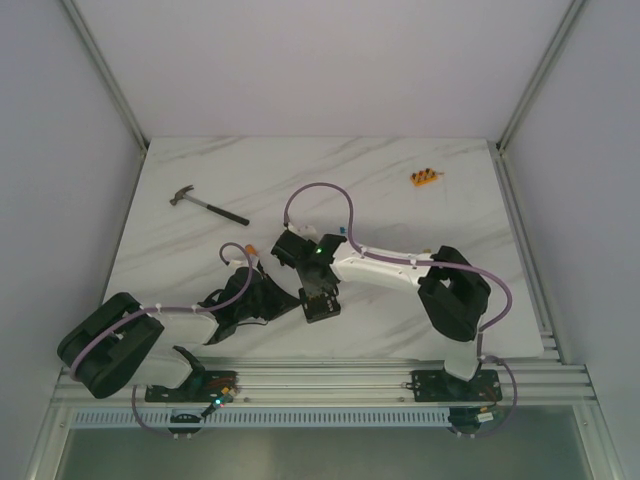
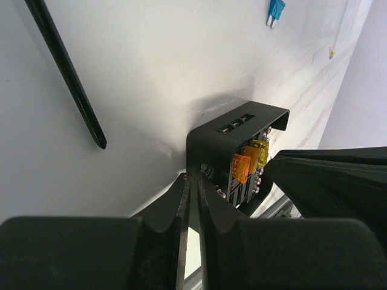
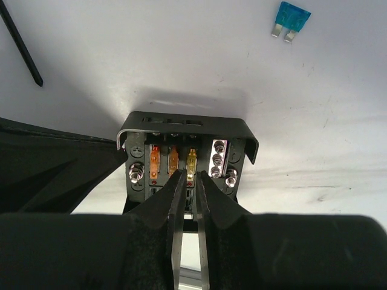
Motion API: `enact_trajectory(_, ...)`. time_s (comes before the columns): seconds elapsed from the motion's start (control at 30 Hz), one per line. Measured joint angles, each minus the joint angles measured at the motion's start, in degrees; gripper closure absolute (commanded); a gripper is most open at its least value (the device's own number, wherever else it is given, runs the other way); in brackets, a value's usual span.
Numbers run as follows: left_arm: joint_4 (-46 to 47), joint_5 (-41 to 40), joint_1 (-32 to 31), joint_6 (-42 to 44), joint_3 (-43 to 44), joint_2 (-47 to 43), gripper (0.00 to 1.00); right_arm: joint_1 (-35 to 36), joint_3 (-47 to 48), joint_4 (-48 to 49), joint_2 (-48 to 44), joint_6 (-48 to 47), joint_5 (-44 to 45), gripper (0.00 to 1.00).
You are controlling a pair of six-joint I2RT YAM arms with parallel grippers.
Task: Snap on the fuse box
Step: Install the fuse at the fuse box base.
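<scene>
1. The fuse box (image 1: 322, 306) sits on the counter (image 1: 420, 220) near its front edge, between the two arms. Orange and yellow fuses (image 3: 173, 158) stand in rows inside it.
2. The left pincer (image 2: 192, 176) is clenched to a thin slit on the box's corner wall.
3. The right pincer (image 3: 191, 175) is clenched to a thin slit over the box's yellow fuse. I cannot tell whether anything is pinched.
4. A blue fuse (image 3: 291, 18) lies on the counter, apart from the box.
</scene>
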Motion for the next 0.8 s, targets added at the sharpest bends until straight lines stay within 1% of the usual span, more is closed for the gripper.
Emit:
enact_trajectory(0.1, 0.0, 0.0, 0.0, 0.0, 0.0, 0.0, 0.82, 0.0, 0.0, -0.1, 0.6, 0.0, 0.0, 0.82)
enact_trajectory(0.23, 0.0, 0.0, 0.0, 0.0, 0.0, 0.0, 0.82, 0.0, -0.1, -0.1, 1.1, 0.0, -0.1, 0.85)
enact_trajectory(0.47, 0.0, 0.0, 0.0, 0.0, 0.0, 0.0, 0.82, 0.0, -0.1, -0.1, 1.1, 0.0, -0.5, 1.0)
enact_trajectory(0.8, -0.1, 0.0, 0.0, 0.0, 0.0, 0.0, 0.82, -1.1, -1.9, 1.5, 0.4, 0.1, -2.2, 1.0)
